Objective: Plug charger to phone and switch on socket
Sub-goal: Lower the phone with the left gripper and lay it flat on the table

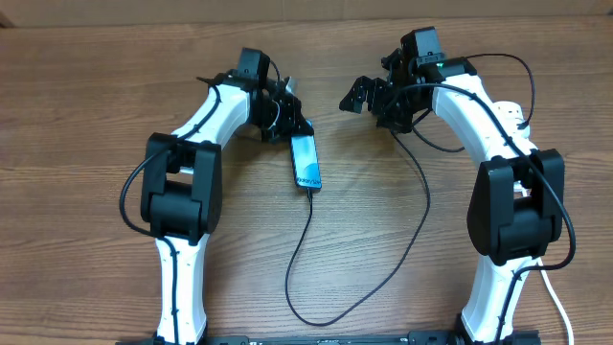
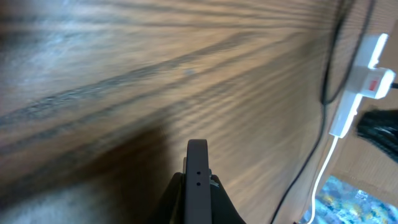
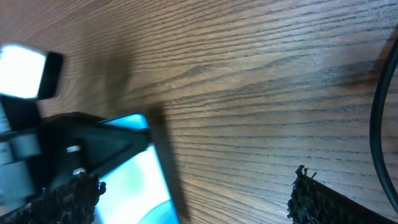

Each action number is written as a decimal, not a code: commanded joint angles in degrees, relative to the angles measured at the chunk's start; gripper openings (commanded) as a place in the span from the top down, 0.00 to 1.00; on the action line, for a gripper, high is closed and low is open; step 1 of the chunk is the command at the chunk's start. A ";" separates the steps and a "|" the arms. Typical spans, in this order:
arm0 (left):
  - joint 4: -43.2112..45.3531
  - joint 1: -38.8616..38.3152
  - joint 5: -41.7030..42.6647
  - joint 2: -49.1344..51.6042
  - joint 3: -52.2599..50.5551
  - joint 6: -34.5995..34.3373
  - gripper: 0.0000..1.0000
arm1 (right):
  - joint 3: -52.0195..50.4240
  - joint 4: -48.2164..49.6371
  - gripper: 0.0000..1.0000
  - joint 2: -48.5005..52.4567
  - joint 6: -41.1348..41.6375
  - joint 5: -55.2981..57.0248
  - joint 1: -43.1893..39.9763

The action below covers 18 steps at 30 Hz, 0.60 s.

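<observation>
The phone (image 1: 306, 163) is held just above the table, teal screen up. My left gripper (image 1: 287, 117) is shut on its far end. In the left wrist view the phone's dark edge (image 2: 198, 158) stands between the closed fingers (image 2: 198, 190). The charger cable (image 1: 305, 240) meets the phone's near end, loops along the front and runs up to the right arm. My right gripper (image 1: 359, 96) is open and empty, right of the phone; its view (image 3: 193, 205) shows the phone (image 3: 140, 180) at the left finger. The socket (image 2: 364, 84), white with a red switch, shows in the left wrist view and the overhead view.
The socket's thick white cord (image 1: 557, 302) runs off the front right of the table and also shows in the left wrist view (image 2: 323, 168). The black cable (image 3: 376, 118) hangs beside my right gripper. The wooden table (image 1: 86, 144) fills the rest.
</observation>
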 commanded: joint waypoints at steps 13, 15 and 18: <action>0.26 -0.83 1.05 1.40 -0.37 -2.58 0.94 | 0.55 0.07 0.00 0.11 -0.20 0.63 -0.24; 0.26 -0.81 1.05 1.40 -0.37 -2.58 0.91 | 0.55 0.04 0.00 0.11 -0.22 0.63 -0.24; 0.26 -0.81 1.05 1.40 -0.37 -2.58 0.89 | 0.55 0.00 0.00 0.11 -0.20 0.63 -0.24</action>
